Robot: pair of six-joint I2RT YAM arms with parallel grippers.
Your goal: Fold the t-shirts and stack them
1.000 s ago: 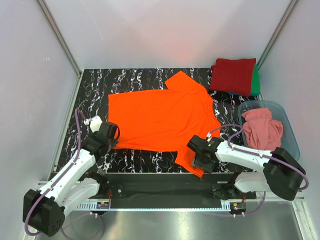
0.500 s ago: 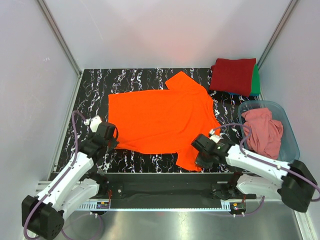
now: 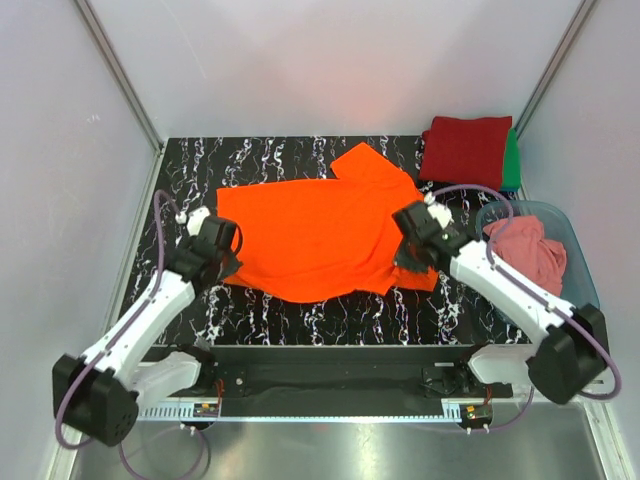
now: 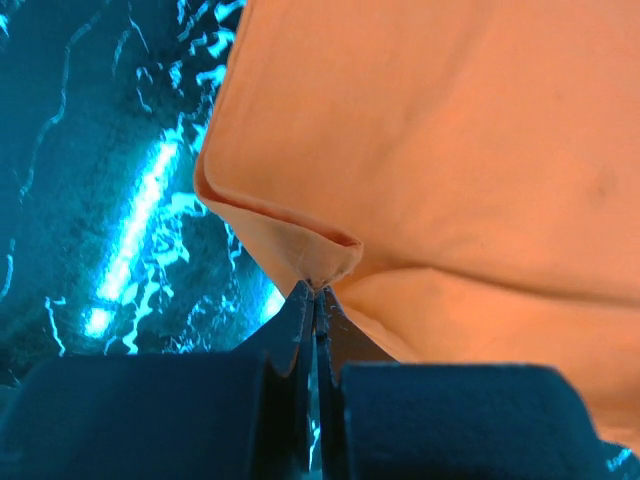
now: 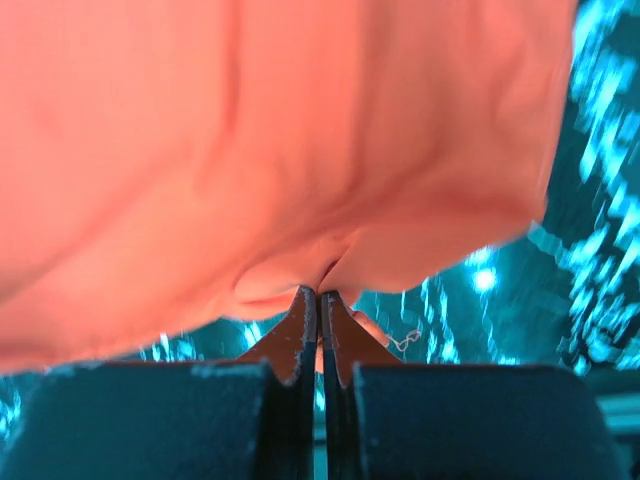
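One black marbled table [image 3: 300, 312] (orange t-shirt [image 3: 310, 235]), white walls [image 3: 320, 70]

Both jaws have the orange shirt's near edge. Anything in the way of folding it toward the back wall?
Nothing visible. The orange t-shirt carries nothing on top, and the folded dark red shirt sits at the far right corner, beside the fold path, not in it.

Black white-veined tabletop [image 3: 300, 315] between pale grey walls [image 3: 330, 60], perhaps softly lit
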